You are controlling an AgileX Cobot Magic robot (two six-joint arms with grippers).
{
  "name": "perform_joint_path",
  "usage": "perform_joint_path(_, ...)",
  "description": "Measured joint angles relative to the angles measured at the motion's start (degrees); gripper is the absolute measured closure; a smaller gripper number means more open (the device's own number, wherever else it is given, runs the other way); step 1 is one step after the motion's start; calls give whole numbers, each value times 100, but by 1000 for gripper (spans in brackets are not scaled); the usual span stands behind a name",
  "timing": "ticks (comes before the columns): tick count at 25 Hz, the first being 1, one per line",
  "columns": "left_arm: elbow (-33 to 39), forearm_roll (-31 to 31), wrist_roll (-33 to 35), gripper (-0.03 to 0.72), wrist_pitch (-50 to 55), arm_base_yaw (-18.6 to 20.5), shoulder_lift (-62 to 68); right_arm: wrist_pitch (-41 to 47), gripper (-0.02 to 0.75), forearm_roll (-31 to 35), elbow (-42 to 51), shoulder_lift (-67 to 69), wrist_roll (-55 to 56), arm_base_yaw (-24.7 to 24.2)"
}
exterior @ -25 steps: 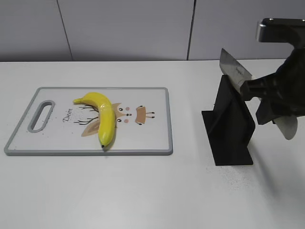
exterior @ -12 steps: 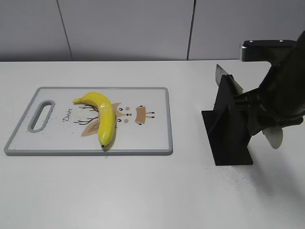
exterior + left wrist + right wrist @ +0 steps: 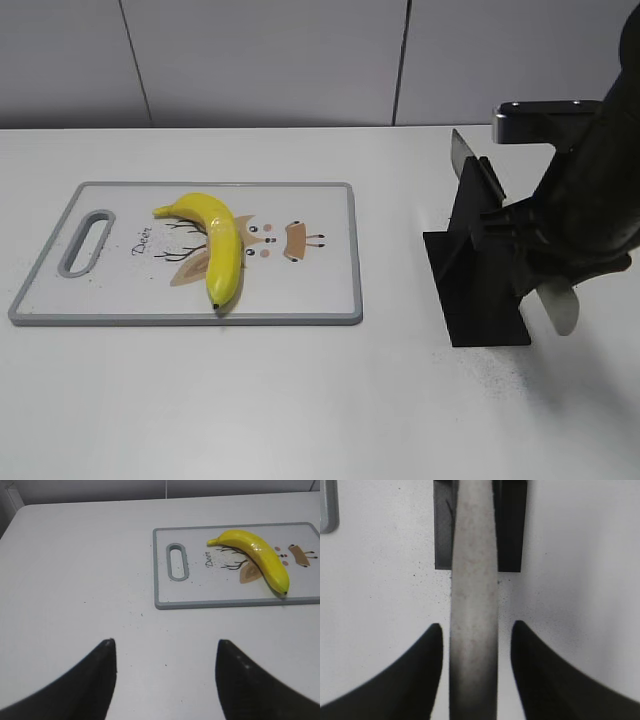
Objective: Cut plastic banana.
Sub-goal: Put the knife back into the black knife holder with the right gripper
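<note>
The plastic banana [image 3: 222,245] lies whole on a white cutting board [image 3: 320,290] at the left, dark tip toward the front; it also shows in the left wrist view [image 3: 260,560]. A knife [image 3: 468,165] sits slanted in a black stand [image 3: 480,290] at the right. My right gripper [image 3: 475,627] is open around the knife's grey handle [image 3: 472,605], with a narrow gap on each side. My left gripper [image 3: 162,642] is open and empty over bare table, in front of the board [image 3: 200,597].
The board has a grey rim and a handle slot [image 3: 88,240] at its left end. The right arm [image 3: 590,200] hangs over the stand at the table's right edge. A grey wall runs behind the table.
My right arm has moved left and down, and the knife with it: its blade has sunk lower into the stand. The banana and board have not moved.
</note>
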Motion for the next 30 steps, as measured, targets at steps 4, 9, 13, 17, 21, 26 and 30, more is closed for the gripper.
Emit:
perform_joint_path(4,0,0,0,99,-4,0,0,5,173,0,0,0,0,0)
perform_joint_path(9,0,0,0,99,-4,0,0,11,68,0,-11,-130,0,0)
perform_joint_path(13,0,0,0,99,-4,0,0,18,65,0,-154,-648,-164,0)
perform_joint_path(17,0,0,0,99,-4,0,0,24,69,79,-325,-1451,-771,0)
perform_joint_path(21,0,0,0,99,-4,0,0,119,86,205,-342,-2221,-1601,0)
perform_joint_path(26,0,0,0,99,-4,0,0,400,132,251,61,-3112,-2453,0)
perform_joint_path(30,0,0,0,99,-4,0,0,417,148,251,784,-3953,-2646,0)
